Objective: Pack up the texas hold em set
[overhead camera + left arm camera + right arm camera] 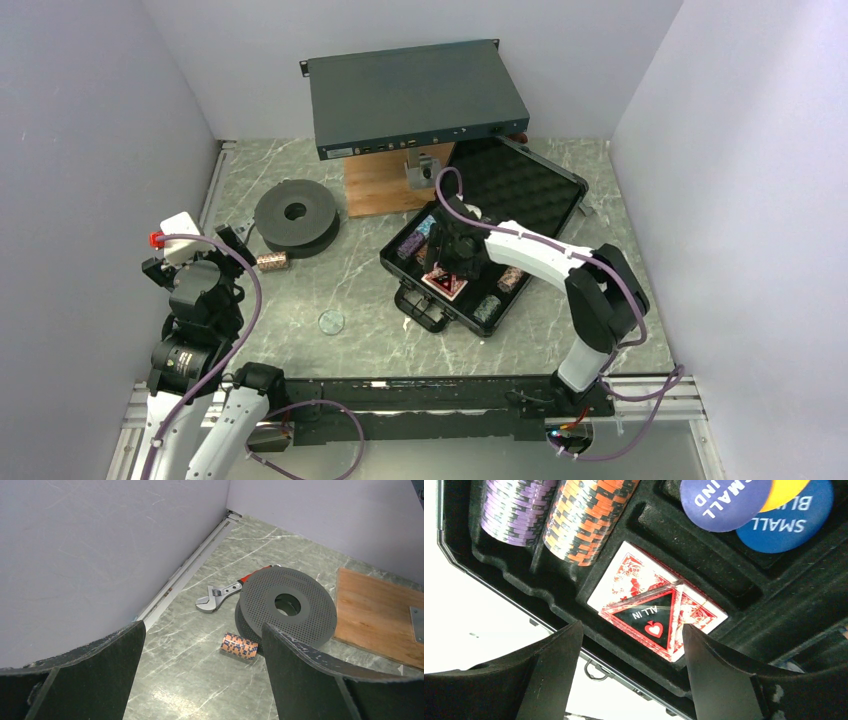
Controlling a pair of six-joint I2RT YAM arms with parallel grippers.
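The black case (556, 226) lies open at centre right, its egg-crate foam lid (520, 185) tilted back. My right gripper (455, 268) hangs open and empty just above its tray. In the right wrist view the red-black triangle (651, 621) lies on a red-backed card deck (626, 582), with purple (514, 507) and orange (586, 515) chip rolls and blue buttons (784, 522) in the tray. One orange chip roll (272, 261) lies loose on the table by the dark spool. My left gripper (225, 240) is open and empty short of that roll (240, 646).
A large grey electronics box (415, 95) stands at the back over a wooden board (385, 190). A dark round spool (294, 214) and a wrench (220, 596) lie at the left. A round clear disc (331, 322) lies at the table's front left. Walls close in on the left and right.
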